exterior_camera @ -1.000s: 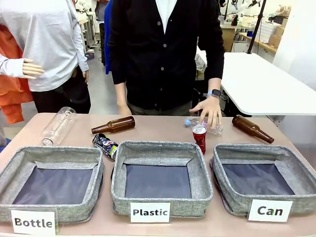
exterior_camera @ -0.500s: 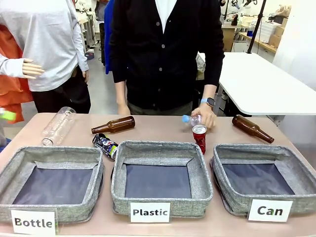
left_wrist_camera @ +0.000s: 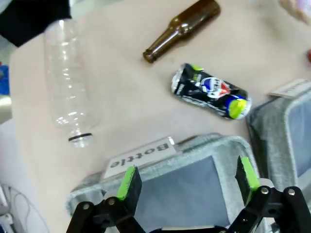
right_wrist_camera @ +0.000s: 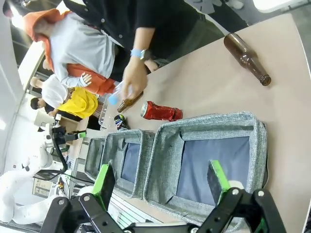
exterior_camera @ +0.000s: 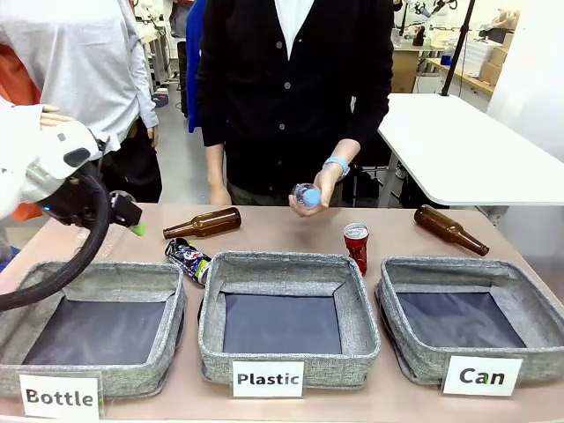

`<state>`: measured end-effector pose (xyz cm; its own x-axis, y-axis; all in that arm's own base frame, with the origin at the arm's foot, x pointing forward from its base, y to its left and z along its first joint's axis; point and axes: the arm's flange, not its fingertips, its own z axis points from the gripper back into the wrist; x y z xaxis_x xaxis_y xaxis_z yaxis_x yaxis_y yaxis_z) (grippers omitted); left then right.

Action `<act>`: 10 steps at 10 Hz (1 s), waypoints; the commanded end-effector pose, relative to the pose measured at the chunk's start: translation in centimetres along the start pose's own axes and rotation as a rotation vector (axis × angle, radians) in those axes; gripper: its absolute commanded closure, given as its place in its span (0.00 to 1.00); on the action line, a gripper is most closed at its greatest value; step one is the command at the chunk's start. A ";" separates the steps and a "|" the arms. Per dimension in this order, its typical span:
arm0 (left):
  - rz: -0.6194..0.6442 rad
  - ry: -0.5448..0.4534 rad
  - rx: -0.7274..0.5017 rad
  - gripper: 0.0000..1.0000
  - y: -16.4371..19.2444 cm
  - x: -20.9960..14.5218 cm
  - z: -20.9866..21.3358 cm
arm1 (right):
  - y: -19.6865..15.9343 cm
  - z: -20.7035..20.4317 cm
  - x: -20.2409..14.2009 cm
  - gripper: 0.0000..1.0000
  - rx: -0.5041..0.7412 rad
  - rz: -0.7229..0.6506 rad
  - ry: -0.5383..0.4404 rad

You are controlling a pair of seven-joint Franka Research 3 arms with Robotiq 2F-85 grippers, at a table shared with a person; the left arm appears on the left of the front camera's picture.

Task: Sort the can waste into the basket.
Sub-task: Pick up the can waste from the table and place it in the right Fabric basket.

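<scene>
Holding my left gripper (left_wrist_camera: 187, 177) spread, empty, aiming at dark blue can (left_wrist_camera: 210, 91) well left of "Can" basket (exterior_camera: 520, 304); my right gripper (right_wrist_camera: 160, 175) hovering spread, empty, to the right of that basket.

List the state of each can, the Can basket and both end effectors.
Dark can, lying on its side on the table.
Red can, standing upright on the table.
Can basket, empty.
Left end effector, open, holding nothing.
Right end effector, open, holding nothing.
</scene>
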<state>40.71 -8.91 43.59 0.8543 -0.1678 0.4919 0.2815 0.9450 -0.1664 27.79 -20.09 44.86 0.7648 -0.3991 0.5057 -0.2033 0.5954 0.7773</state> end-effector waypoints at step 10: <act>-0.062 -0.031 -0.343 0.00 10.1 -4.4 5.7 | -0.2 -0.1 0.3 0.00 0.017 0.027 -0.018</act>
<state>38.95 -0.13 45.58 0.8111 -0.2439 0.5316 0.4854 0.7878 -0.3790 27.78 -20.07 44.81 0.7655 -0.3965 0.5068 -0.2033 0.5982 0.7751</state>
